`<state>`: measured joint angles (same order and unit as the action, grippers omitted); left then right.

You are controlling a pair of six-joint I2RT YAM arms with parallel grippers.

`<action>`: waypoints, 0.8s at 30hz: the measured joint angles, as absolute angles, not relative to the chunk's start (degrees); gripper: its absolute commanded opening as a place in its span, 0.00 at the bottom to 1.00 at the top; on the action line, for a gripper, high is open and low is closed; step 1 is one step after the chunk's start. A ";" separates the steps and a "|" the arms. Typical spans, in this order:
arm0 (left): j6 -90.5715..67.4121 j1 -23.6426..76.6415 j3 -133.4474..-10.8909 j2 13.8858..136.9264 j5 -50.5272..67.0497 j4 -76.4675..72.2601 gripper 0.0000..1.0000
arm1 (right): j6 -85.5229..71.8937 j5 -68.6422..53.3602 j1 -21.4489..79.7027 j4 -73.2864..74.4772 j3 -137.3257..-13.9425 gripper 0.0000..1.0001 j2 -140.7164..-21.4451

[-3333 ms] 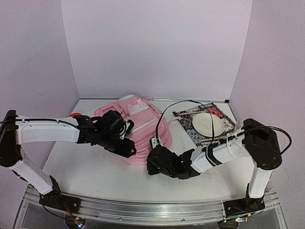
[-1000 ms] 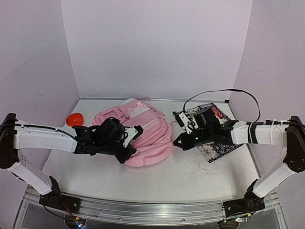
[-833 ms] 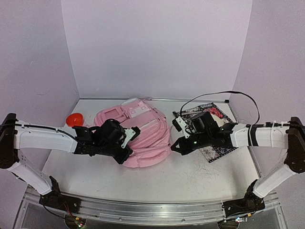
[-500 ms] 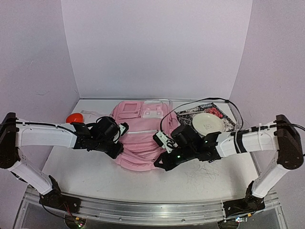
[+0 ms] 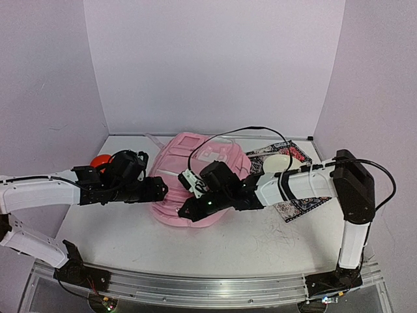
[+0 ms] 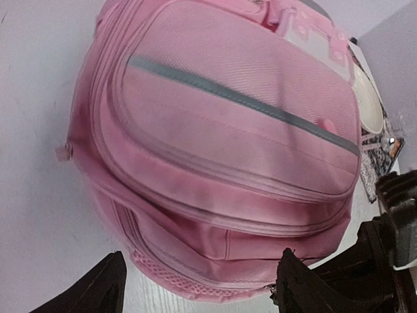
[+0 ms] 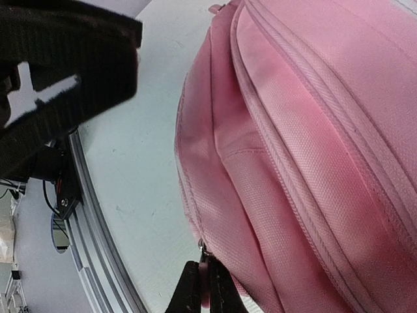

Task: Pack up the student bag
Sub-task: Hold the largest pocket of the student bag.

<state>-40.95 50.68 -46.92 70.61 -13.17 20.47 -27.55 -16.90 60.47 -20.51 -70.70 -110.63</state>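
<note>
White table (image 5: 273,241) under pink student bag (image 5: 189,156), its patch (image 6: 311,31) blurred.

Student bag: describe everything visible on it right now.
The student bag is a large, soft pink backpack of woven fabric. It lies front up on the white table between both arms. It has stacked zip pockets, a grey zip strip across the front and a pale patch near its far end. The right gripper is shut on a zip pull at its near edge. The open left gripper faces that edge and grips nothing.
</note>
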 measured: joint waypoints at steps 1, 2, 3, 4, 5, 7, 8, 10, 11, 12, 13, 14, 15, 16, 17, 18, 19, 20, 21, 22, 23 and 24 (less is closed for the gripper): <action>-44.04 50.68 -46.23 70.34 -12.95 20.50 0.81 | -27.55 -17.08 60.47 -20.61 -71.35 0.00 -111.11; -46.71 50.68 -45.53 70.24 -12.56 20.54 0.81 | -27.55 -17.19 60.47 -20.67 -71.73 0.00 -111.37; -49.80 50.68 -44.71 70.25 -12.06 20.70 0.81 | -27.54 -17.30 60.47 -20.67 -71.91 0.00 -111.42; -52.84 50.68 -43.91 70.26 -11.58 20.86 0.81 | -27.53 -17.41 60.47 -20.67 -72.06 0.00 -111.46; -55.71 50.68 -43.19 70.26 -11.19 21.00 0.81 | -27.53 -17.49 60.47 -20.67 -72.07 0.00 -111.46; -60.35 50.68 -41.90 70.28 -10.54 21.03 0.81 | -27.51 -17.68 60.45 -20.65 -72.08 0.00 -111.49; -62.72 50.68 -41.23 70.30 -10.33 20.97 0.81 | -27.51 -17.77 60.46 -20.66 -72.09 0.00 -111.54; -66.99 50.68 -39.98 70.30 -9.91 20.20 0.80 | -27.51 -17.90 60.47 -20.65 -72.10 0.00 -111.67; -68.59 50.68 -39.40 70.30 -9.62 19.34 0.80 | -27.51 -17.99 60.47 -20.67 -72.10 0.00 -111.75; -70.32 50.68 -38.83 70.30 -9.29 18.33 0.78 | -27.51 -18.04 60.47 -20.67 -72.12 0.00 -111.81; -71.81 50.68 -38.22 70.30 -8.95 16.93 0.76 | -27.49 -18.08 60.49 -20.67 -72.14 0.00 -111.90; -73.40 50.68 -37.62 70.30 -8.66 15.50 0.76 | -27.49 -18.13 60.51 -20.67 -72.14 0.00 -111.98; -74.81 50.68 -37.21 70.45 -8.34 14.25 0.75 | -27.49 -18.17 60.53 -20.71 -72.16 0.00 -112.07; -75.92 50.68 -36.93 70.77 -7.82 12.93 0.73 | -27.49 -18.19 60.55 -20.77 -72.16 0.00 -112.15; -76.99 50.68 -36.84 71.38 -7.39 11.52 0.72 | -27.49 -18.22 60.58 -20.86 -72.16 0.00 -112.22; -77.80 50.68 -36.82 72.00 -7.00 10.18 0.70 | -27.49 -18.23 60.59 -20.93 -72.16 0.00 -112.29; -78.53 50.68 -36.82 72.62 -6.57 8.95 0.67 | -27.47 -18.24 60.63 -20.98 -72.16 0.00 -112.38; -79.19 50.68 -36.82 73.19 -6.32 7.94 0.64 | -27.44 -18.22 60.68 -21.01 -72.16 0.00 -112.40; -79.68 50.68 -36.82 73.78 -6.06 7.24 0.62 | -27.42 -18.20 60.75 -20.99 -72.16 0.00 -112.42; -79.91 50.64 -36.82 74.36 -6.01 6.65 0.59 | -27.42 -18.18 60.79 -20.98 -72.16 0.00 -112.46; -80.32 50.60 -36.77 74.97 -5.98 6.03 0.55 | -27.38 -18.17 60.82 -20.96 -72.16 0.00 -112.48; -80.58 50.57 -36.76 75.40 -5.98 5.73 0.51 | -27.31 -18.16 60.84 -20.94 -72.16 0.00 -112.52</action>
